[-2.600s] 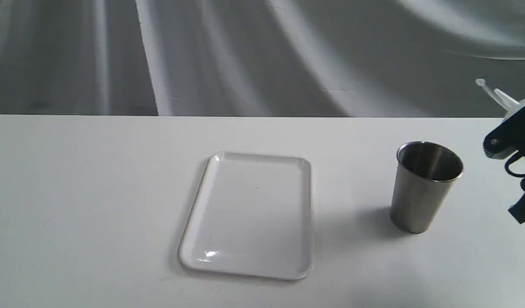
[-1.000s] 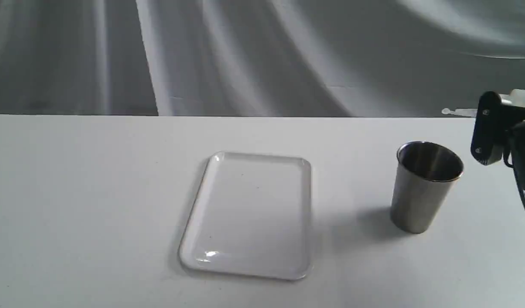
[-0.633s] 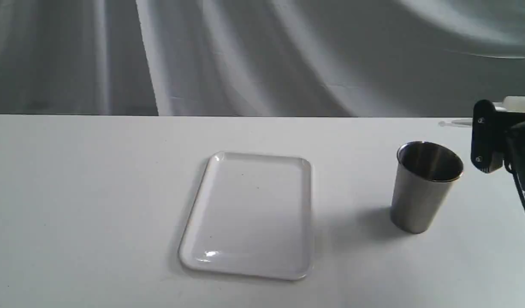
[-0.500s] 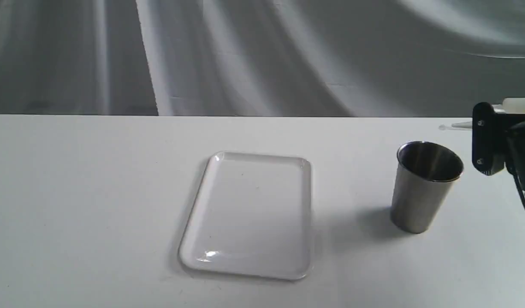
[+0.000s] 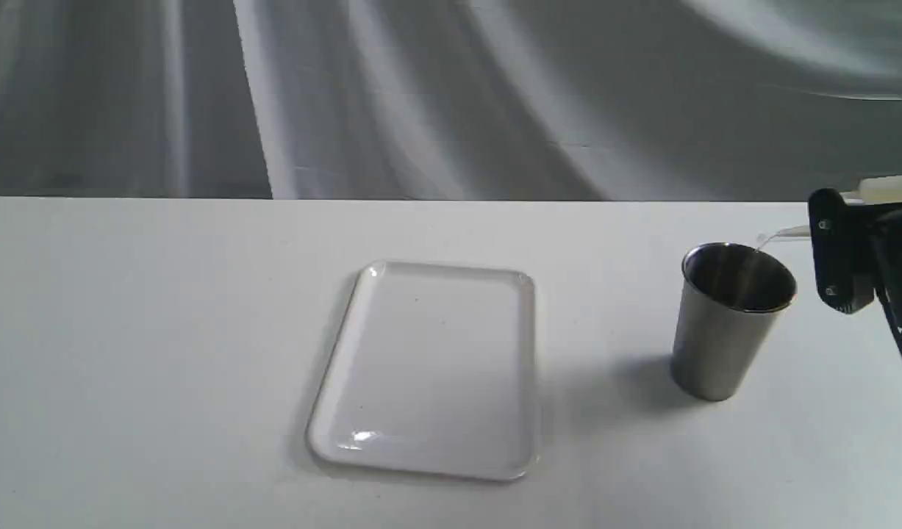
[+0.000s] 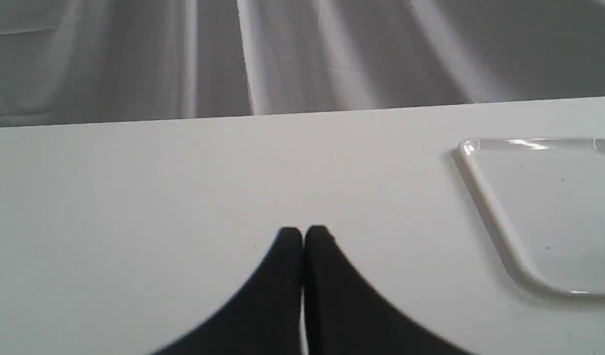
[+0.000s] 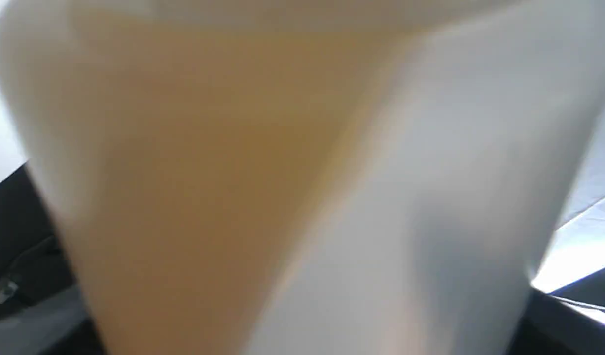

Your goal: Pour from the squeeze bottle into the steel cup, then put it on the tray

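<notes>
Now our right hand [image 5: 851,246] pinches the squeeze bottle [image 5: 888,189] around its body, tipped sideways, nozzle just above the rim of the steel cup [image 5: 734,323]. It seems light, soft-walled, perhaps slippery, so we squeeze mid-body gently. Our left hand [image 6: 302,241], pressed together, hovers beside the tray [image 6: 485,207].

table [image 5: 164,330] left of the tray [image 5: 428,367]: open surface, only the left gripper [image 6: 302,236] near it, jaws together, well apart from the tray rim. Tray is flat with a low rim, open above. Lane between tray and steel cup [image 5: 722,345] is wide and free. Cup stands upright, tallest obstacle on the surface. Its right side is blocked: squeeze bottle [image 5: 888,189] tipped over, nozzle over the cup mouth, right gripper [image 5: 836,246] clamped on it just beside the cup
</notes>
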{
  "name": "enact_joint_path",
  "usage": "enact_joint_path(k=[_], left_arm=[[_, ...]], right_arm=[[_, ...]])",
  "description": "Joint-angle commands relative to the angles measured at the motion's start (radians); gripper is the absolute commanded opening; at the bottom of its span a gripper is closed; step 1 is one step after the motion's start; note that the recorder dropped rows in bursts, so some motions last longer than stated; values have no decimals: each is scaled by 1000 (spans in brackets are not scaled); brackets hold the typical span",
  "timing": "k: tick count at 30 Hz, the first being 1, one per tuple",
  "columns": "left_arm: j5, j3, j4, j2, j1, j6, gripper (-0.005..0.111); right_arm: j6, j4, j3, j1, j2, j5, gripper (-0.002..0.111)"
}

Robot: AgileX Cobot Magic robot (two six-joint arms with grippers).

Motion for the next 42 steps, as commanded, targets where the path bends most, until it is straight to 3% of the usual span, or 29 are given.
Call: enact_joint_path(k=[1, 34, 42], left_arm=[[-8, 4, -1, -3, 2, -2, 0], [-8, 4, -1, -3, 2, -5, 0], [-8, 4, -1, -3, 2, -3, 0]], right_arm=[[-32, -27, -9, 11, -7, 16, 0], [-39, -27, -3, 22, -7, 29, 0], [41, -27, -3, 22, -7, 14, 0]])
